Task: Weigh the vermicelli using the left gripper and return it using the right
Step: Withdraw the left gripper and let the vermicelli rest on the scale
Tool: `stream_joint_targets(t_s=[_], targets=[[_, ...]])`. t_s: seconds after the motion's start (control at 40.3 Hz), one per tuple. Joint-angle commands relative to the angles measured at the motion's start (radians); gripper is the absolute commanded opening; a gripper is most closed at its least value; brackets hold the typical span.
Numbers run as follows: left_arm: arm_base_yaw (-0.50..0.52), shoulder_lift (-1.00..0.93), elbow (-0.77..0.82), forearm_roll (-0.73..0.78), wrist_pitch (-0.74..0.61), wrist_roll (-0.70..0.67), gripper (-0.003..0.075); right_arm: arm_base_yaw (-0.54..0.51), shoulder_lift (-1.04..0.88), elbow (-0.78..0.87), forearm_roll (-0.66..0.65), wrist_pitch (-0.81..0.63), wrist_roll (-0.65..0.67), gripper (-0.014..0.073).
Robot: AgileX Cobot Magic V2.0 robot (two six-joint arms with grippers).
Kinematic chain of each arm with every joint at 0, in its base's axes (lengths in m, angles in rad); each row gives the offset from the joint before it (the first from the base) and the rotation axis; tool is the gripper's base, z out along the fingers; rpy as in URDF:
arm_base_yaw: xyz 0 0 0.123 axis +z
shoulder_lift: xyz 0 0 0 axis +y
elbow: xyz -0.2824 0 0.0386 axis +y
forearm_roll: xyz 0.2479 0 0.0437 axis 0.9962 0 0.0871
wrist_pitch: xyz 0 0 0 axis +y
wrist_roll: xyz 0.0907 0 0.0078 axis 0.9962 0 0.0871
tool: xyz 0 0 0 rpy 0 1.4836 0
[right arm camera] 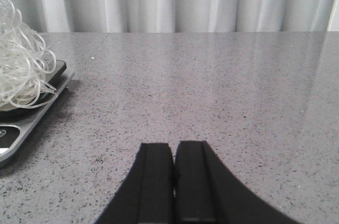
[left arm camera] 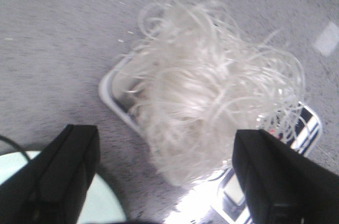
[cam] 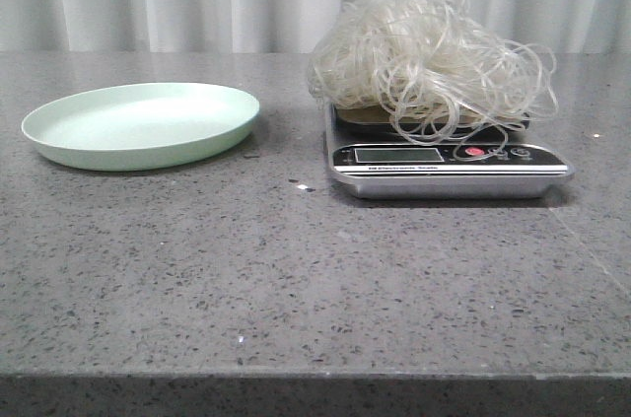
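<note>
The vermicelli [cam: 424,57], a fluffy tangle of translucent whitish strands, lies on the silver kitchen scale [cam: 449,166] at the table's middle right. It also shows in the left wrist view [left arm camera: 206,91] and in the right wrist view [right arm camera: 21,70]. My left gripper [left arm camera: 167,176] is open and empty, high above the scale's near-left side, with nothing between its fingers. My right gripper [right arm camera: 174,181] is shut and empty, low over bare table to the right of the scale [right arm camera: 26,123]. Only a dark tip of my left gripper shows in the front view, at the top edge.
A pale green round plate [cam: 143,123] sits empty on the table's left; its edge shows in the left wrist view [left arm camera: 100,205]. The grey speckled tabletop [cam: 296,279] ends at a front edge. White curtains hang behind.
</note>
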Motion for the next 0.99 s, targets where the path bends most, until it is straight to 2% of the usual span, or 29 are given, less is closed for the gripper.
stream_joint_targets(t_s=[0.0,0.174,0.372,0.595,0.744,0.967], targets=[[0.037,-0.097,-0.025,-0.014,-0.032,-0.007,0.0568,0.001,-0.015,-0.007,-0.004,-0.102,-0.007,0.0151],[0.103,-0.222,0.052,0.019,-0.054,-0.011,0.0554,0.001,-0.015,-0.007,-0.004,-0.115,-0.007,0.0151],[0.157,-0.416,0.222,0.145,-0.138,-0.066,0.0498,0.001,-0.015,-0.007,-0.004,-0.119,-0.007,0.0151],[0.183,-0.659,0.490,0.316,-0.297,-0.207,0.0489,0.001,-0.015,-0.007,-0.004,-0.119,-0.007,0.0151],[0.186,-0.812,0.703,0.494,-0.352,-0.323,0.0489,0.001,-0.015,-0.007,-0.004,-0.119,-0.007,0.0151],[0.186,-1.006,0.999,0.624,-0.415,-0.459,0.0489,0.001,-0.015,-0.008,-0.004,-0.119,-0.007,0.0151]])
